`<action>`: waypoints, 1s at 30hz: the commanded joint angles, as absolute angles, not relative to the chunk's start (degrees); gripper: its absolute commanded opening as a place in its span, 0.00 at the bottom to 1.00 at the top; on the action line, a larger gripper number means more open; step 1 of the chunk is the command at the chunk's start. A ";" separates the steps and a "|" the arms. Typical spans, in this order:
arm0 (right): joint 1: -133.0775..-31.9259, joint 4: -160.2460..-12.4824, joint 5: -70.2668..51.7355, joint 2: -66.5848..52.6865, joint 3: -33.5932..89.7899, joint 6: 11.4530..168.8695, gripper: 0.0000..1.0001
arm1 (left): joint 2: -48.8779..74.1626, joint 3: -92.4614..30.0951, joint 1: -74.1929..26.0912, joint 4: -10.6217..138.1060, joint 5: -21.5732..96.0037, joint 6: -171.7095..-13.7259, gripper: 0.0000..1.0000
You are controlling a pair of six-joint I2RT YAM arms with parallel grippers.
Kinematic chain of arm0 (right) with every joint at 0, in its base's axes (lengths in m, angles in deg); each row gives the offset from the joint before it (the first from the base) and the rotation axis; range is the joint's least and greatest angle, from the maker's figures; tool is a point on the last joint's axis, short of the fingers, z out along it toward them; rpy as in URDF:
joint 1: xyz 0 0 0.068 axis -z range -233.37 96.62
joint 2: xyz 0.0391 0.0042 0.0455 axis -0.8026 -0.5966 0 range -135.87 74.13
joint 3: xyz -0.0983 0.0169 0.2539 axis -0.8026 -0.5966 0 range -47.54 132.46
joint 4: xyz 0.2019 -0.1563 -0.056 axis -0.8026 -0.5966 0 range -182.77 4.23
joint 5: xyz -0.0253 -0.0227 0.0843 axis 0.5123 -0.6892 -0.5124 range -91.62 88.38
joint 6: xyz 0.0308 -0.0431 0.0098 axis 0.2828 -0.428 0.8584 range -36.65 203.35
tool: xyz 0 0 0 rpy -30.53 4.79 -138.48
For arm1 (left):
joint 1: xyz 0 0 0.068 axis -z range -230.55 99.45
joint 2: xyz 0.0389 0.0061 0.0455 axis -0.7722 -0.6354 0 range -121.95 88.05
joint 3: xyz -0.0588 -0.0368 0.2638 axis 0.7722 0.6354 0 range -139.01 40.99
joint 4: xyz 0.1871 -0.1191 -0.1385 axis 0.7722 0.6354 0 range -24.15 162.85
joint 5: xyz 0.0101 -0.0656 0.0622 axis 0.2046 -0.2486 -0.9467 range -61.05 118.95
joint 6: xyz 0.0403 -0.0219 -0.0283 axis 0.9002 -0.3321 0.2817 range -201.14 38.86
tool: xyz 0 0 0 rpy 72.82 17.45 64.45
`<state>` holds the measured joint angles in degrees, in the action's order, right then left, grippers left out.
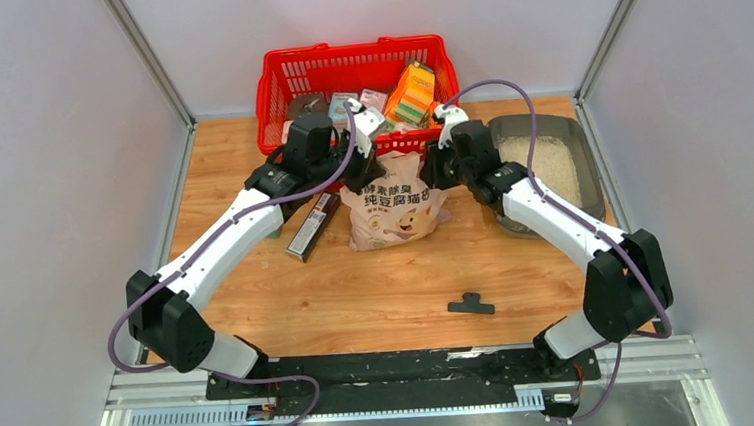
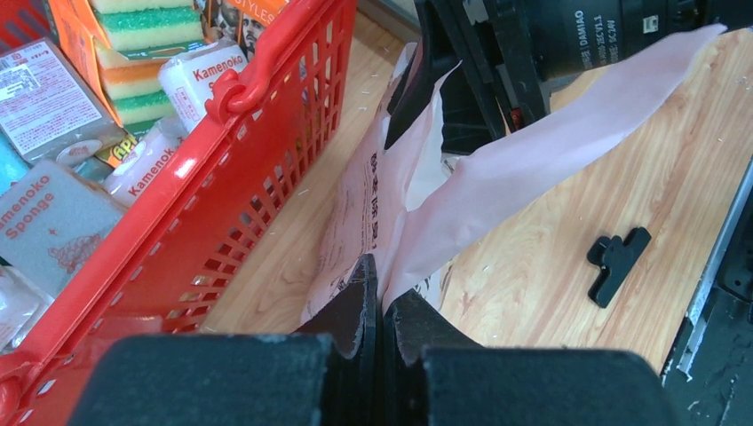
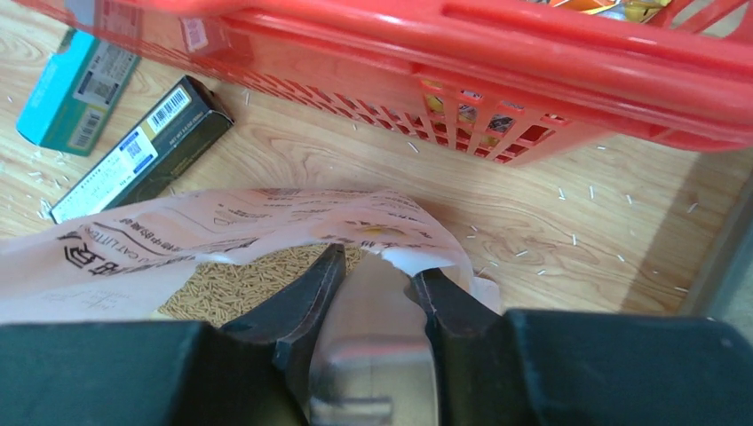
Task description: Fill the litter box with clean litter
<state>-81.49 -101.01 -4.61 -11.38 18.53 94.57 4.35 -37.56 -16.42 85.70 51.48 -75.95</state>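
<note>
The litter box [image 1: 513, 127] is seen at the far right of the table, just right of the red basket [image 1: 351, 46] and beside the right arm's forearm; a layer of the clean litter [image 1: 555, 165], pale and granular, is spread across its floor. A pinkish bag [image 1: 393, 212] printed with a cartoon cat is held upright at the middle of the table, in front of the basket and to the left of the litter box, its mouth held by the left gripper. The left gripper [image 2: 380, 288] is closed tight on one edge of the bag's mouth, the fingers pressed together with the thin sheet pinched between them; the right gripper [image 3: 377, 266] is at the bag's mouth, its fingers parted by the thick pale handle of a scoop that fills the gap, so that it is gripping the scoop, not the bag. Tan pellets [image 3: 231, 284] are seen inside the opened bag in the right wrist view, and pale specks are scattered over the wooden table around it. A long black box [image 1: 312, 226] lies just left of the bag, with a teal box [image 3: 75, 98] beside it; a black clip [image 1: 471, 305] lies on the table nearer the arm bases, well apart from the bag.
</note>
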 commanded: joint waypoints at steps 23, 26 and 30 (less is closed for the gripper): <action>-72.19 -93.50 -47.49 -19.56 24.71 117.45 0.00 | 2.53 -48.57 -16.45 76.39 53.12 -71.56 0.00; -70.17 -93.15 -51.37 -18.51 24.36 119.29 0.00 | 2.44 -49.36 -16.45 77.18 53.30 -70.60 0.00; -67.10 -92.28 -53.21 -16.58 22.60 121.22 0.00 | 3.06 -49.10 -16.45 77.71 53.48 -68.75 0.00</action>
<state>-69.30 -95.09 -45.52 -20.43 23.53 117.00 0.19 -43.11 -16.75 89.24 50.93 -71.58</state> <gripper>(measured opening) 0.298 0.027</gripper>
